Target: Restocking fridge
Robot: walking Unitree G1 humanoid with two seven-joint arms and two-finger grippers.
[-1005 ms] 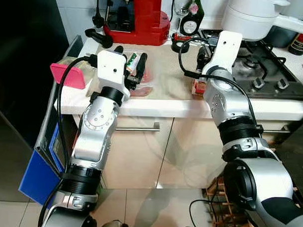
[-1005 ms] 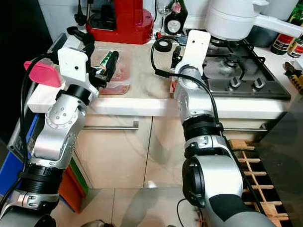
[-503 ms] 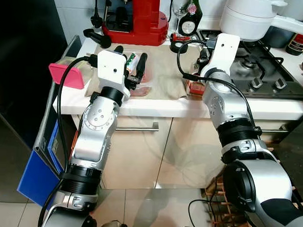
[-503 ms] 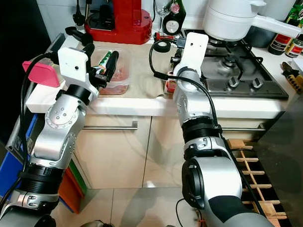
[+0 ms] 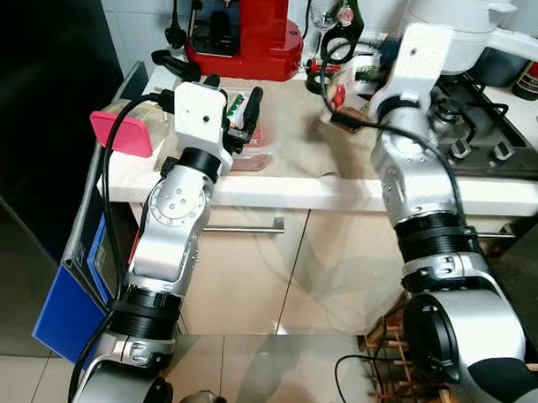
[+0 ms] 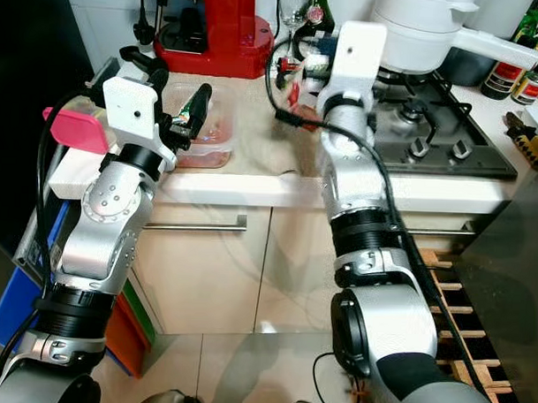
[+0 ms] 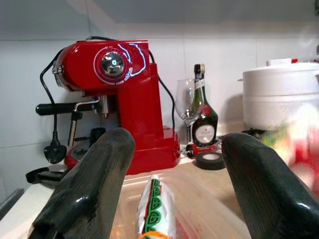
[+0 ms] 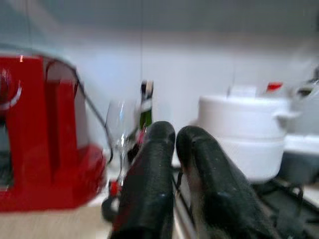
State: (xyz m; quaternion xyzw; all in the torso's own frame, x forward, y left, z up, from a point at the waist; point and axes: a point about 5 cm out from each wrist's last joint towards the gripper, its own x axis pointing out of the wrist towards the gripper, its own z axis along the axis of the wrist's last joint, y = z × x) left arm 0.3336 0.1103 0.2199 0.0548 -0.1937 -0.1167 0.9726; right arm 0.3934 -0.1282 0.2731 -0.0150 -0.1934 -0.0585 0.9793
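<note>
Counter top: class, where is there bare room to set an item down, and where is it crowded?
Free: the beige counter between the clear tray and the hob. Crowded: the back edge by the red coffee machine, glass and bottle, and the left end around the left gripper.

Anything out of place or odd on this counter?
Mildly: a clear container's pink lid sticks out past the counter's left end, and a clear food container sits near the front edge under the open left gripper. No spills.
</note>
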